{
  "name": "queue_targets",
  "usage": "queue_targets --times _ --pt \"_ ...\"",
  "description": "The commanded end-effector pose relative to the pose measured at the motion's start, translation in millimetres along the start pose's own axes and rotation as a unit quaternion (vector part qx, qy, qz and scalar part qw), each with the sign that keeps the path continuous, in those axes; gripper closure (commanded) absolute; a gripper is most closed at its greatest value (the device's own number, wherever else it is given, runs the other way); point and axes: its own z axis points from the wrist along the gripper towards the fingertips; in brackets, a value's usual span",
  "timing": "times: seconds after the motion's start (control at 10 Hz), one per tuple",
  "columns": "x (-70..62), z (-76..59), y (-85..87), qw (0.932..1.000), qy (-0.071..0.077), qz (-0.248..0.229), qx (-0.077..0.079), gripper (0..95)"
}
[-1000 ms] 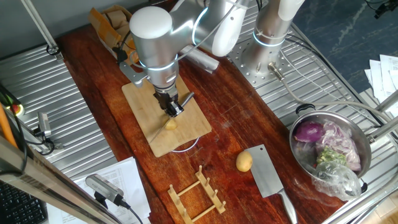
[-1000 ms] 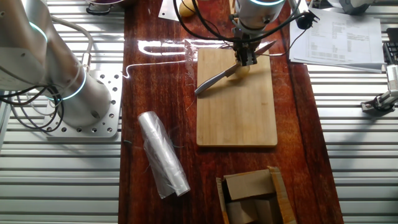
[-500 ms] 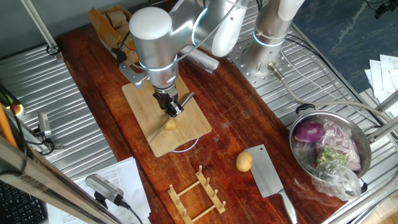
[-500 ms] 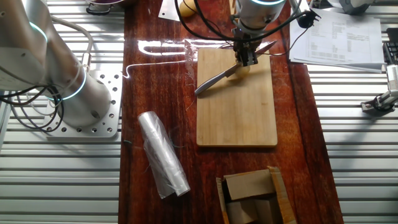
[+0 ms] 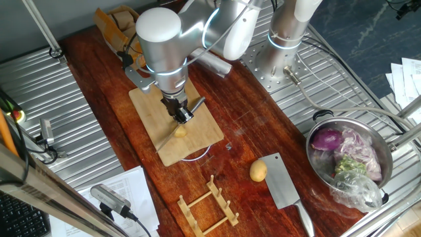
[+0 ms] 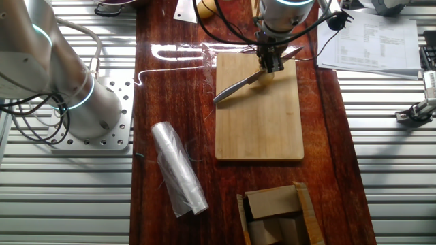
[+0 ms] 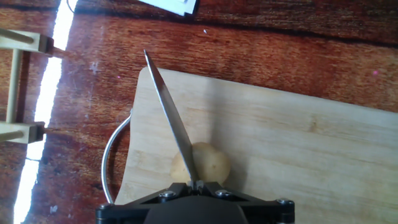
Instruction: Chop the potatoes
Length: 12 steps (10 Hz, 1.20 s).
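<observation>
Gripper (image 5: pixel 179 113) is clamped on a knife (image 7: pixel 171 123), blade edge sitting across the potato (image 7: pixel 202 164) at the 9 o'clock end of the cutting board (image 7: pixel 298 149) in the hand view. Nothing has visibly moved over the last second, so the blade seems paused on top and the cut isn't through yet. A second whole potato (image 5: pixel 258 171) waits on the table beside the cleaver (image 5: pixel 284 187), at roughly 4 o'clock from the board.

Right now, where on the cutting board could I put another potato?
The cutting board is bare from its middle to the end nearest the cardboard box. The far end is crowded: the claw holds the knife over a potato.
</observation>
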Motion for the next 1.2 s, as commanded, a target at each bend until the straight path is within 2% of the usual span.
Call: queue_targets --times 0.1,0.8,1.2 --pt "-1.9 11.0 -1.3 1.0 -0.001 -0.001 0.001 95.0" --pt "-4.0 15.5 -3.2 1.0 -0.001 -0.008 0.005 95.0" --pt "-7.6 23.5 -6.3 0.9999 -0.003 -0.01 0.007 95.0"
